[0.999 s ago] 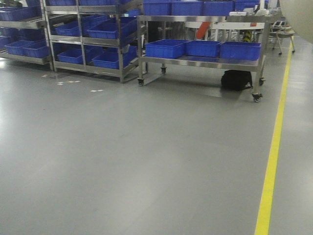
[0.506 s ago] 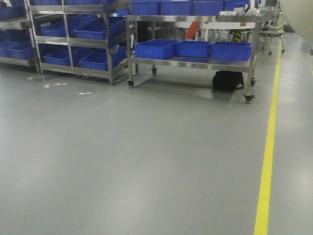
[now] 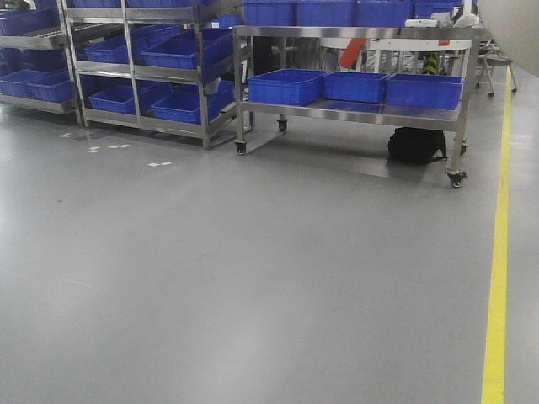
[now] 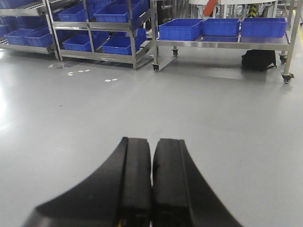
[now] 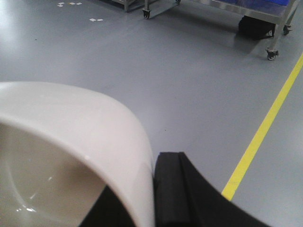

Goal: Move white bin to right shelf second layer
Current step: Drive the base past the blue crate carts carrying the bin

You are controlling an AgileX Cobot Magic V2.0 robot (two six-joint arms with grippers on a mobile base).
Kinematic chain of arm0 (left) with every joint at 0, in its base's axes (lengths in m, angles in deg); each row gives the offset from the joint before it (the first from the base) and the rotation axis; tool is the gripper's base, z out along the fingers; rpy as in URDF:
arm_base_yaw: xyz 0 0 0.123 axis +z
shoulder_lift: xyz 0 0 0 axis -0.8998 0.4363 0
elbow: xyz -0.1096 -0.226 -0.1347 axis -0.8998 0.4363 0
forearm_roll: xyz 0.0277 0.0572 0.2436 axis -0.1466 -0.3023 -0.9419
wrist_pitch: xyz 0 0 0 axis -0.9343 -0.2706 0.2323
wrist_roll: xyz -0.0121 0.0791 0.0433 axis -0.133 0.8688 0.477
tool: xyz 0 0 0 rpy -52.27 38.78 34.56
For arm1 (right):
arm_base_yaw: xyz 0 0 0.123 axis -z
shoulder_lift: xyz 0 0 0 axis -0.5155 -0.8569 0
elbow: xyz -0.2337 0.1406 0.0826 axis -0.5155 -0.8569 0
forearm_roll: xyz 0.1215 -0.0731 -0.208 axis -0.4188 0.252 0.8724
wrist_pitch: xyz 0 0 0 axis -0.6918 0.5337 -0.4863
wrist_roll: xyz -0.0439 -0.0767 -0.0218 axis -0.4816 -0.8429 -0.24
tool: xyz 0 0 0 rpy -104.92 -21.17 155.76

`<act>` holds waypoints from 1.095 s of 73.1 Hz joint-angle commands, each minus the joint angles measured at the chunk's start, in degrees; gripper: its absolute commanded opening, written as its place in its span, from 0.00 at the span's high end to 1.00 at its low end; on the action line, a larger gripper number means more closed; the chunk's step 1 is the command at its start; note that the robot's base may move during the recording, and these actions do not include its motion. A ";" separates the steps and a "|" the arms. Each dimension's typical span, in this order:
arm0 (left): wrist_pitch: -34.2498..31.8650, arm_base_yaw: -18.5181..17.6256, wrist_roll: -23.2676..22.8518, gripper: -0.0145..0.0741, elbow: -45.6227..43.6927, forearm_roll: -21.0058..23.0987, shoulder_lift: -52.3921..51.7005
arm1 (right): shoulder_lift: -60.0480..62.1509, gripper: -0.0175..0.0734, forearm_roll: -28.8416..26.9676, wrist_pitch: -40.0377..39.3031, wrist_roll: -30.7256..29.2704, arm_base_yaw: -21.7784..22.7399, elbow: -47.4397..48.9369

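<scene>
The white bin fills the lower left of the right wrist view, glossy and off-white, with its rounded rim towards me. My right gripper is shut on the bin's wall. One black finger lies on the outside of the wall and the other shows dark inside the bin. The bin hangs above the grey floor. My left gripper is shut with nothing in it, its two black pads together over bare floor. The right shelf second layer is out of view.
A steel trolley on castors stands ahead, carrying blue crates, with a black bag beneath it. Steel racks holding more blue crates stand at the far left. A yellow floor line runs along the right. Small white marks dot the floor.
The front view has swung: trolley, racks and yellow line slid left, then back right. The pale curved bin edge at the top right corner still shows clearly.
</scene>
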 commanded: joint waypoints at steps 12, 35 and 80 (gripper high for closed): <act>-4.90 -0.34 -0.18 0.74 2.11 0.00 -0.81 | -0.02 0.75 0.62 -5.65 0.02 0.38 1.92; -4.90 -0.34 -0.18 0.74 2.11 0.00 -0.81 | -0.02 0.75 0.62 -5.65 0.02 0.38 1.92; -4.90 -0.34 -0.18 0.74 2.11 0.00 -0.81 | -0.02 0.75 0.62 -5.65 0.02 0.38 1.92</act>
